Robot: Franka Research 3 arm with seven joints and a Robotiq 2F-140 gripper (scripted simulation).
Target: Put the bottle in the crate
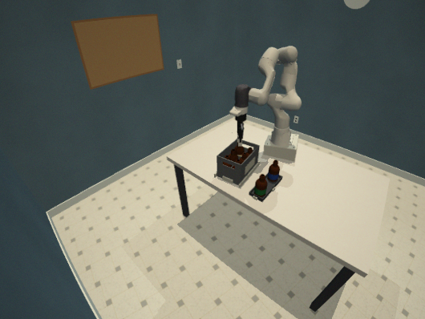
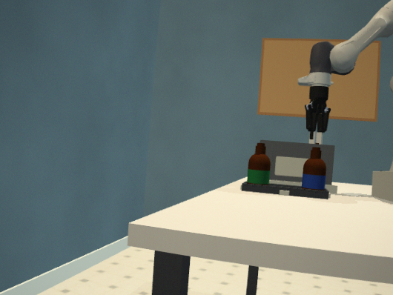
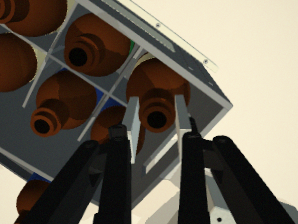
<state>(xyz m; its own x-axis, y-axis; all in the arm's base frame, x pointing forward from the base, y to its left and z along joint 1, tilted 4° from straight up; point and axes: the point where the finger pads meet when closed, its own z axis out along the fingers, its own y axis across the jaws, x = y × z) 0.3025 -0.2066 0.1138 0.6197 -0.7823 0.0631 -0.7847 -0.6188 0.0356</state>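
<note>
the gripper (image 3: 157, 123) stood closed on the neck of a bottle (image 3: 157, 106), a finger (image 3: 132, 123) on each side of its open mouth, as the wrist view showed. that bottle sat upright in the corner cell of the crate (image 1: 238, 168), the cell at the arm's base end, on the side away from the tray, with brown bottles in the other cells around it. from the top view the arm (image 1: 277, 80) hung straight down over that same corner, fingertips at the crate's rim.

the tray (image 2: 284, 191) lay just beside the crate and held two bottles, one with a green band (image 2: 259, 167) and one with a blue band (image 2: 314, 170), with a gap between them.

as a judgement, most of the job looked done: a bottle was out of the tray and down in the slot. whether its base rested on the crate floor could not be told, since the crate wall hid it. what was left was to let go and lift clear without tipping the bottle or dragging the loose crate.
</note>
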